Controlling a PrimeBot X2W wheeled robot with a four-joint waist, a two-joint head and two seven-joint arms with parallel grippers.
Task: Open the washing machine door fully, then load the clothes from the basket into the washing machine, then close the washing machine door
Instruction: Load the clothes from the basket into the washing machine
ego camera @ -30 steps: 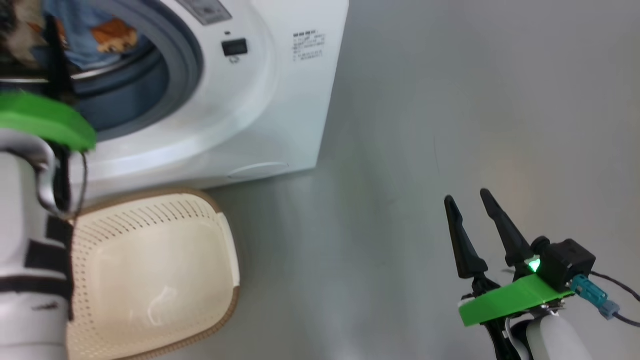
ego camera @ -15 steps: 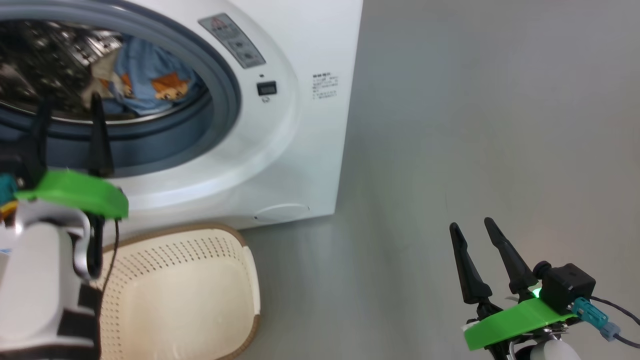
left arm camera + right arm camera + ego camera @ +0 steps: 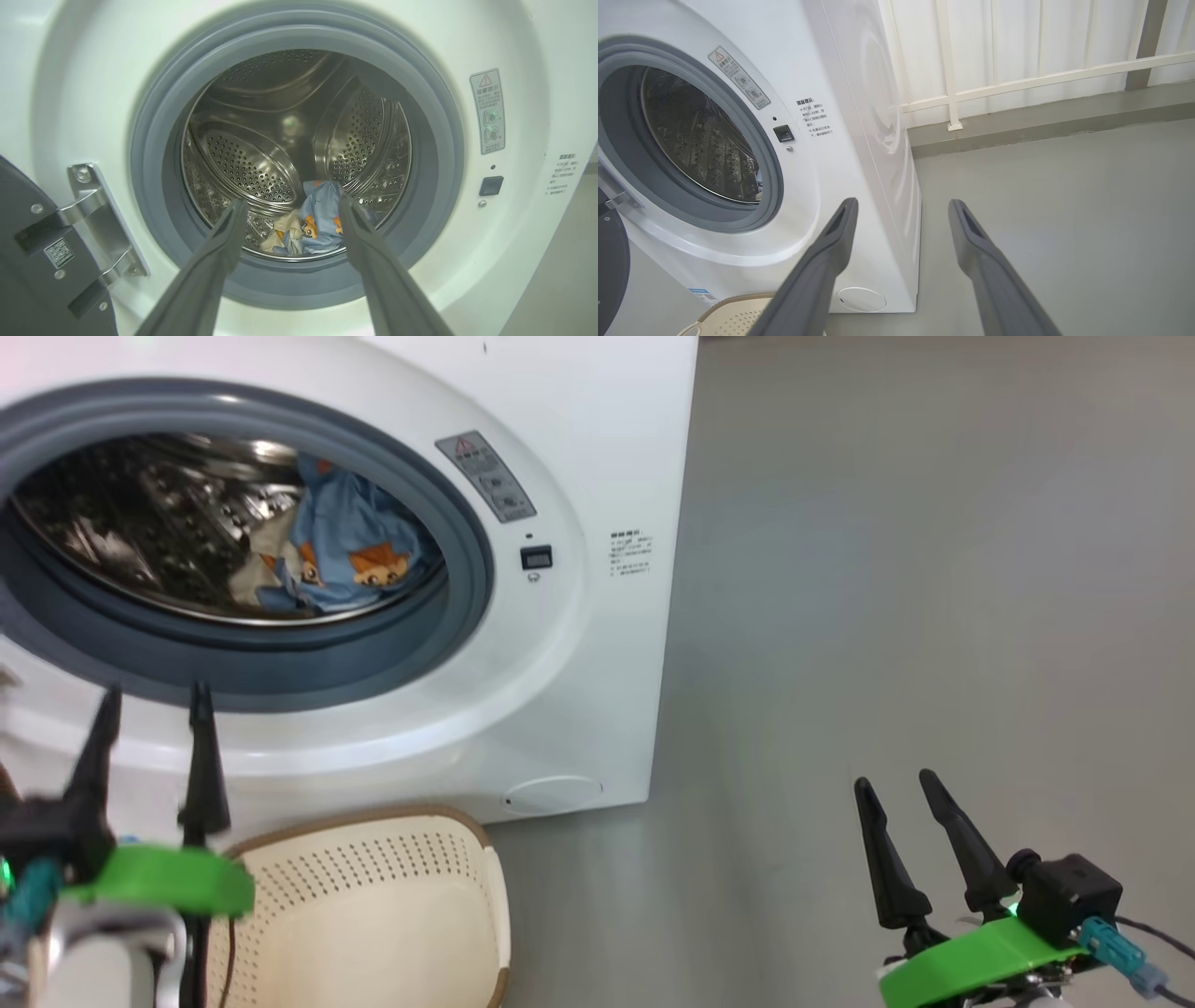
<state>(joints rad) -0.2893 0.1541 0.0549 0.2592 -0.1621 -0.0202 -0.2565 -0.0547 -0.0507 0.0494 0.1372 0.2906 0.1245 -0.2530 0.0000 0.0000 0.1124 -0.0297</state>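
The washing machine door (image 3: pixel 18 284) hangs open on the far left, out of the way. The left claw (image 3: pixel 152 698) floats before the washing machine (image 3: pixel 597 663), fingers wide apart, holding nothing. Below sits the basket (image 3: pixel 392 854), kept close so loading is a short trip; nothing shows in the part we see. The clothes (image 3: pixel 350 555) lie low in the drum (image 3: pixel 261 163). The right claw (image 3: pixel 893 782) waits over the floor (image 3: pixel 934 569), fingers apart, empty. Shutting the door looks like the next job.

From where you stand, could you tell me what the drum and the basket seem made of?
The drum looks like polished steel: shiny, reflective, punched with small holes. The basket is probably smooth cream plastic, perforated, with a brown woven-look rim.
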